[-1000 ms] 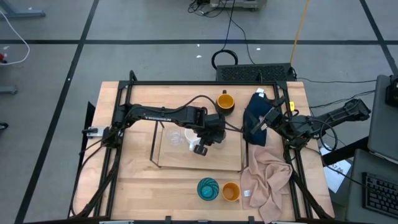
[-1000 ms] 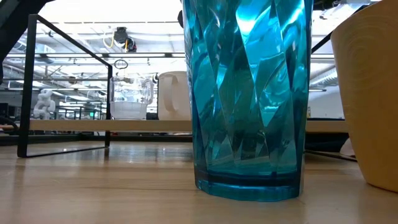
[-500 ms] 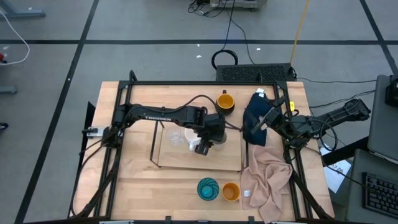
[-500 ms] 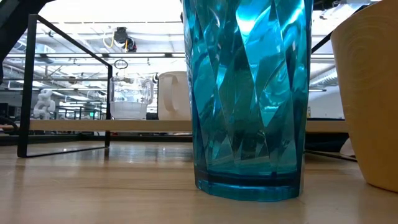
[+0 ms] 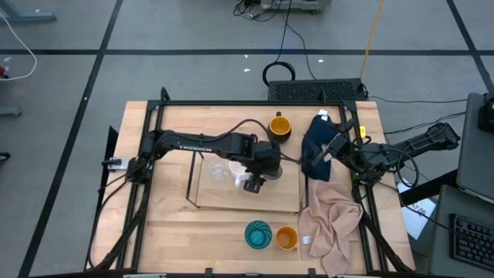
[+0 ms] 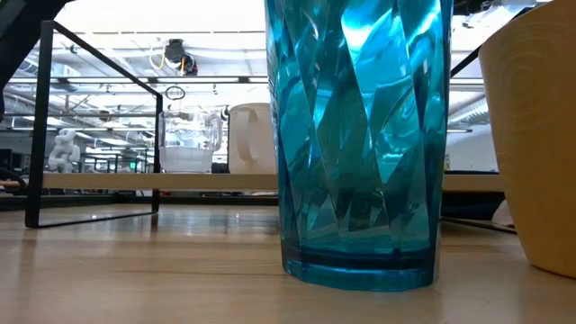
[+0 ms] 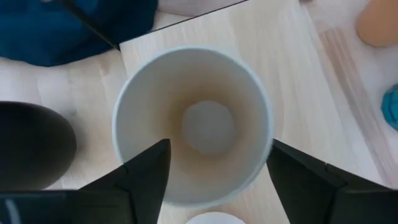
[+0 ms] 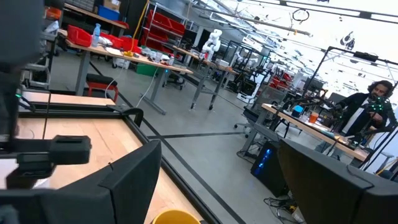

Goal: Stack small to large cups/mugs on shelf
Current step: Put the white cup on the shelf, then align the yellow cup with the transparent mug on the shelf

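Note:
On the shelf's board [image 5: 231,199] stands a beige-grey cup [image 7: 193,124], mouth up and empty. My left gripper [image 7: 217,155] hangs over it, open, one finger on either side of its rim; it hides part of the cup in the high view. Beside it on the board stand a clear glass [image 5: 218,168] and a white handled mug [image 5: 248,184]. The dark mug with yellow inside [image 5: 279,126] stands on the table beyond the shelf. The teal cup [image 5: 258,234] and the orange cup [image 5: 286,238] stand near the front edge. My right gripper [image 8: 217,186] waits open at the right, pointing level.
A dark blue cloth [image 5: 316,147] lies right of the shelf under my right arm, and a pinkish cloth [image 5: 332,220] lies at the near right. The shelf's black wire frame [image 6: 45,117] rises at its ends. A person sits far off in the room [image 8: 367,106].

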